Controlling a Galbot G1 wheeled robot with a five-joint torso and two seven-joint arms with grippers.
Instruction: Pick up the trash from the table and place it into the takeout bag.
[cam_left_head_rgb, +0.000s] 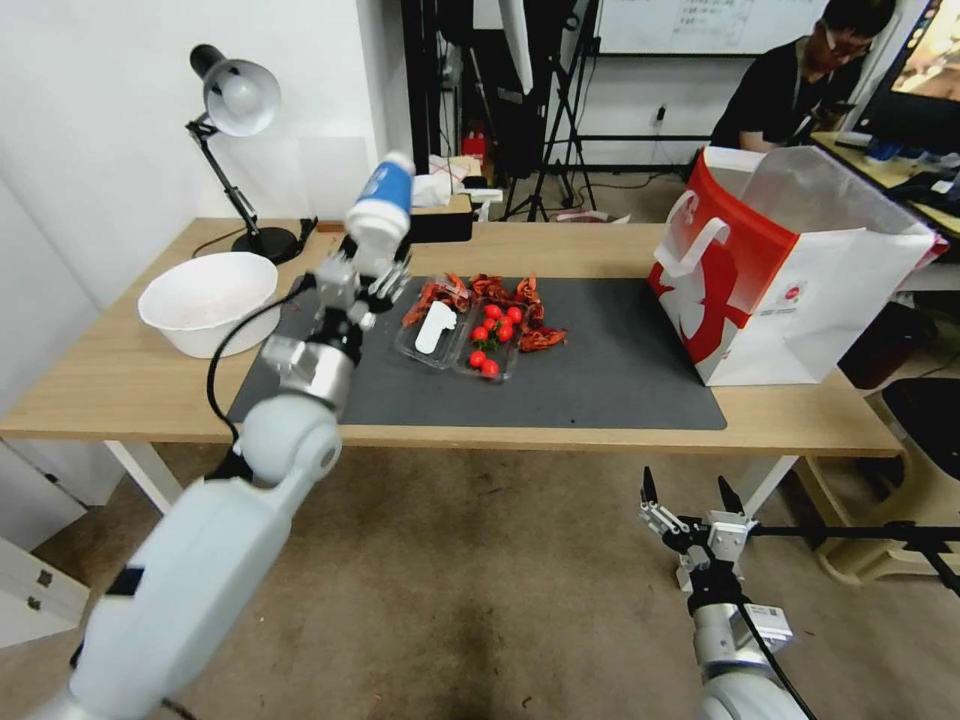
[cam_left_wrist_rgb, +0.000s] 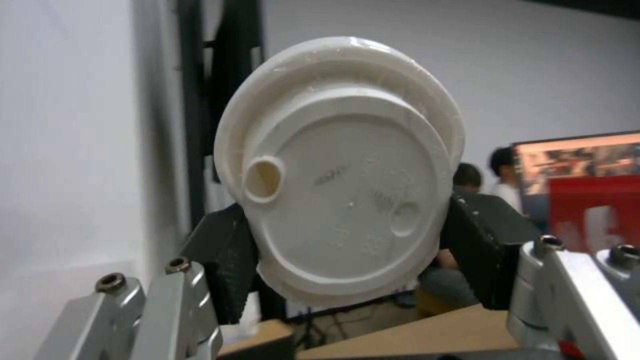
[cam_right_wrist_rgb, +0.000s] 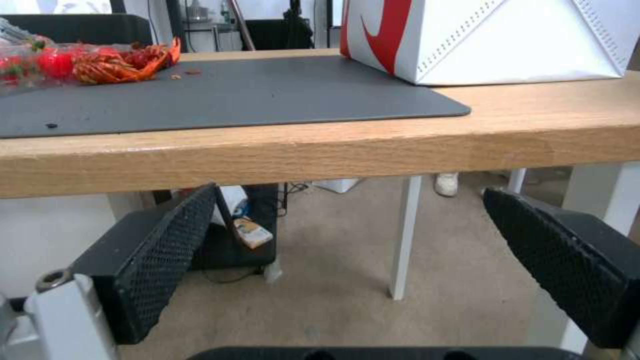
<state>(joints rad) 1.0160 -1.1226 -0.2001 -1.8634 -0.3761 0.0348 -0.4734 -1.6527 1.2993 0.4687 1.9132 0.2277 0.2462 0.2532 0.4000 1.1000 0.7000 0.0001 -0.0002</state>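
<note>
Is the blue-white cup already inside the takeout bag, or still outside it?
Outside: the left gripper holds the cup above the mat, far from the bag.

You are looking straight at the white lid (cam_left_wrist_rgb: 340, 170) of the lidded cup, which sits clamped in the left claw (cam_left_wrist_rgb: 347, 250). The lid faces you nearly full on, tilted a little, with a round sip opening (cam_left_wrist_rgb: 265, 179) on one side and a small dimple (cam_left_wrist_rgb: 405, 219) on the other. A black ribbed pad (cam_left_wrist_rgb: 223, 255) presses the cup from one side and a second pad (cam_left_wrist_rgb: 487, 245) from the opposite side, each carried on a silver metal finger with bolt heads. Below the cup you see a strip of the light-wood table (cam_left_wrist_rgb: 413, 335). Behind it stand a pale wall (cam_left_wrist_rgb: 67, 150), a dark upright frame (cam_left_wrist_rgb: 200, 100), and part of the red takeout bag (cam_left_wrist_rgb: 593, 215).
</note>
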